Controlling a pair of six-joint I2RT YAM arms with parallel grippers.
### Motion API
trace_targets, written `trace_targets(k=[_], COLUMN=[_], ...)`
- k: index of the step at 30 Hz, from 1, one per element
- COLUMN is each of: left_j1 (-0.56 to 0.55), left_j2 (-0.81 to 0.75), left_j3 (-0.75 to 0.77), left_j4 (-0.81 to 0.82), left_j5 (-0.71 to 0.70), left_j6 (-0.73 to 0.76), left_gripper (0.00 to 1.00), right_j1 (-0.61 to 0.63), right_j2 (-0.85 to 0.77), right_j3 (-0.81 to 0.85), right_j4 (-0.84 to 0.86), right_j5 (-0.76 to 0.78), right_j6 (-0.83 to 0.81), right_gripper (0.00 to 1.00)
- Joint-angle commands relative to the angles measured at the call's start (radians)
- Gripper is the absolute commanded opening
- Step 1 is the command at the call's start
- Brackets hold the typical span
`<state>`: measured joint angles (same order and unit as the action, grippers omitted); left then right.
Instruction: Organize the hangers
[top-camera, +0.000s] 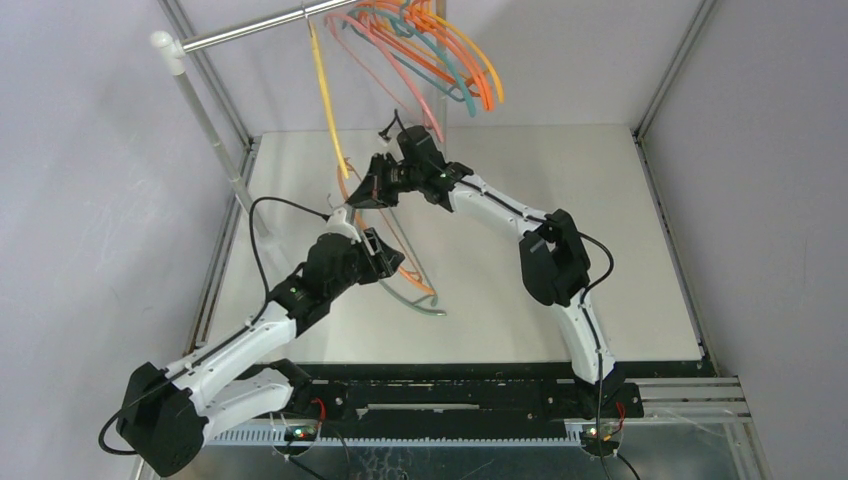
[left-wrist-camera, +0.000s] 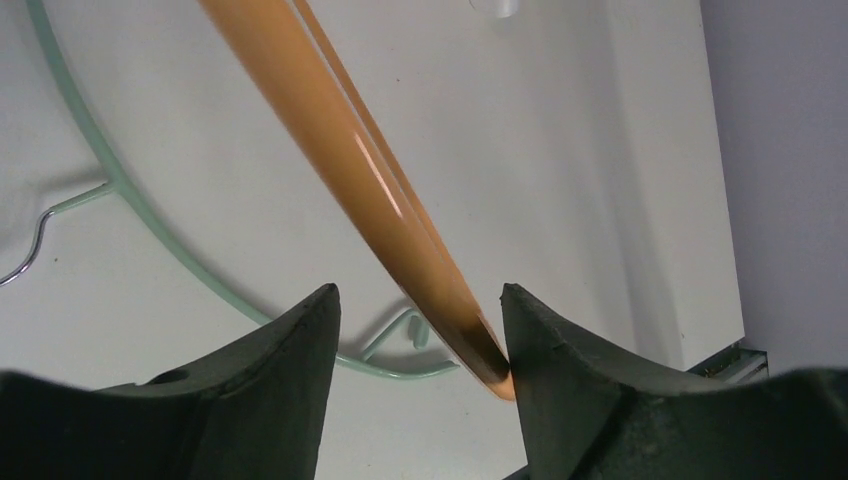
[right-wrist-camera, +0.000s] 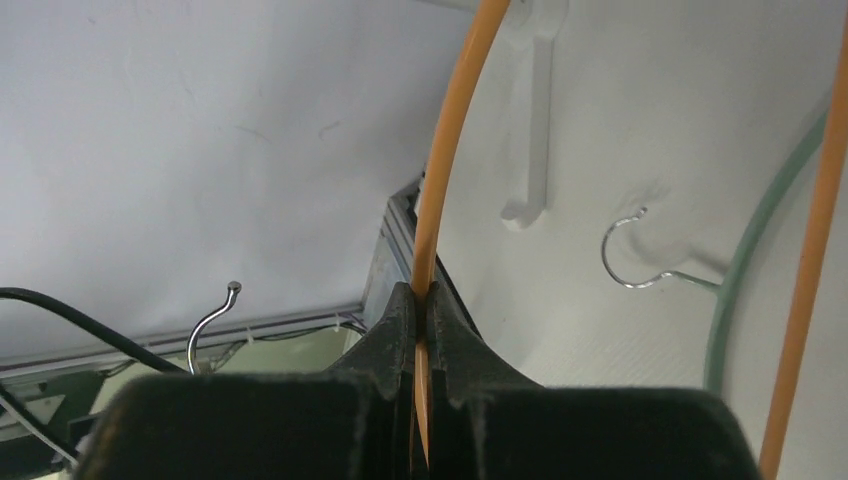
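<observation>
My right gripper (right-wrist-camera: 422, 300) is shut on the thin rod of an orange hanger (right-wrist-camera: 450, 150), held above the table at centre left (top-camera: 352, 190). The same orange hanger (left-wrist-camera: 350, 150) runs down between the fingers of my left gripper (left-wrist-camera: 420, 310), which is open; the hanger's end touches the right finger (left-wrist-camera: 545, 340) only. A teal hanger (left-wrist-camera: 150, 235) is raised above the table beneath, also seen as the teal hanger (top-camera: 405, 297) by the left gripper (top-camera: 392, 258). A yellow hanger (top-camera: 325, 90) and a bunch of orange, pink and teal hangers (top-camera: 440, 55) hang from the rail.
The silver rail (top-camera: 250, 33) crosses the top left on a white post (top-camera: 200, 110). Metal frame uprights stand at the table's back corners. The teal hanger's metal hook (right-wrist-camera: 625, 260) is above the white table (top-camera: 600, 250).
</observation>
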<state>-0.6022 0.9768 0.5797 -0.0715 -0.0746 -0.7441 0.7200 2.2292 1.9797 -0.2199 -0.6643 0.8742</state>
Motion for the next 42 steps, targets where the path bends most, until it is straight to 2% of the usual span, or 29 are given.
trace_targets(k=[1, 5, 9, 11, 16, 17, 22, 23, 26, 31, 35, 40, 42], left_j1=[-0.004, -0.004, -0.004, -0.004, -0.004, -0.004, -0.004, -0.004, -0.004, -0.003, 0.009, 0.058, 0.074], left_j2=[-0.028, -0.053, -0.069, -0.078, -0.077, -0.067, -0.041, -0.043, -0.053, -0.113, -0.124, -0.137, -0.14], left_j3=[-0.009, -0.017, -0.026, -0.032, -0.043, -0.041, -0.024, -0.024, -0.02, 0.006, 0.094, 0.157, 0.2], left_j4=[0.0, -0.017, -0.022, -0.024, -0.025, -0.027, -0.068, -0.079, -0.152, -0.296, -0.429, -0.48, -0.498], left_j5=[-0.062, -0.1, -0.12, -0.124, -0.151, -0.159, -0.189, -0.191, -0.22, -0.299, -0.382, -0.433, -0.449], left_j6=[-0.02, -0.03, -0.038, -0.04, -0.046, -0.048, -0.043, -0.044, -0.06, -0.059, 0.007, 0.067, 0.117], left_gripper=[0.68, 0.72, 0.71, 0.67, 0.44, 0.34, 0.1, 0.01, 0.0, 0.0, 0.0, 0.0, 0.0], right_j1=[-0.015, -0.008, 0.002, 0.002, 0.001, 0.001, 0.003, 0.0, -0.02, -0.084, -0.14, -0.183, -0.191], right_j2=[-0.113, -0.142, -0.148, -0.15, -0.154, -0.154, -0.172, -0.176, -0.197, -0.257, -0.31, -0.39, -0.416], right_j3=[0.038, -0.022, -0.003, 0.002, -0.014, -0.015, -0.047, -0.058, -0.108, -0.256, -0.3, -0.363, -0.357], right_j4=[0.205, 0.32, 0.323, 0.316, 0.321, 0.324, 0.31, 0.305, 0.288, 0.265, 0.155, 0.057, -0.075], right_j5=[-0.012, 0.08, 0.137, 0.15, 0.161, 0.157, 0.151, 0.148, 0.129, 0.088, 0.027, -0.104, -0.124], right_j6=[0.185, 0.362, 0.414, 0.424, 0.437, 0.439, 0.428, 0.428, 0.427, 0.426, 0.351, 0.227, 0.097], right_gripper=[0.0, 0.0, 0.0, 0.0, 0.0, 0.0, 0.0, 0.0, 0.0, 0.13, 0.42, 0.48, 0.49])
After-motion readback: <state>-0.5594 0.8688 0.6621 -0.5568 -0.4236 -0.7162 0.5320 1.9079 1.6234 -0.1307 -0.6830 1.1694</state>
